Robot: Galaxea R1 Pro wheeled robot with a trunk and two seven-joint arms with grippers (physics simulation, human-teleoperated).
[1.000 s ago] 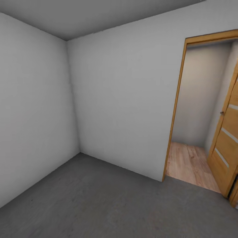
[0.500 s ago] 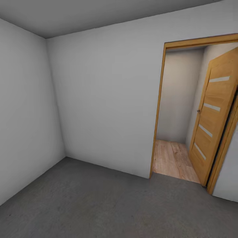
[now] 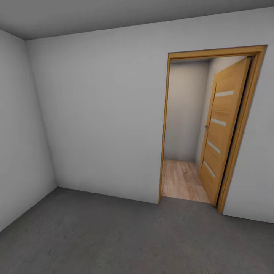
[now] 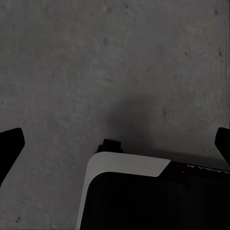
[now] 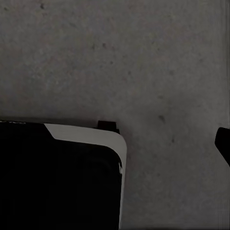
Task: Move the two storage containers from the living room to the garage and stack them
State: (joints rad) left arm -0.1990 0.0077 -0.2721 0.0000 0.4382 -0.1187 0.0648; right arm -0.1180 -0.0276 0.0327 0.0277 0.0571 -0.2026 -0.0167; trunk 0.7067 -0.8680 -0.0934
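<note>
The head view looks into a bare room with plain white-grey walls (image 3: 102, 114) and a dark grey, matte concrete floor (image 3: 114, 239); this is the garage. In the far wall, toward the right side, there is a doorway with an orange-brown wooden frame (image 3: 166, 125). A wooden door of the same colour with four pale horizontal strips (image 3: 220, 129) stands open and is swung away into the next space. Through the opening one sees a strip of light wood plank flooring (image 3: 182, 180) and another pale wall behind it. The edge of the concrete meets the planks exactly at the threshold.

In the left wrist view, the left gripper (image 4: 115, 143) points down at the concrete floor. Its two dark fingertips (image 4: 9, 143) are at the opposite edges of the picture, far apart from each other, so the jaws are released and nothing is between them. Between the fingertips and lower, a black body with a white rounded edge (image 4: 127, 165), a part of the robot, lies over the floor.

In the right wrist view, the right gripper also looks down at the same rough concrete. Only one dark fingertip (image 5: 224, 143) is visible at the edge, so whether these jaws are released or clenched cannot be told. Beside that fingertip, a black robot part with a white rim (image 5: 86, 136) covers a part of the floor.
</note>
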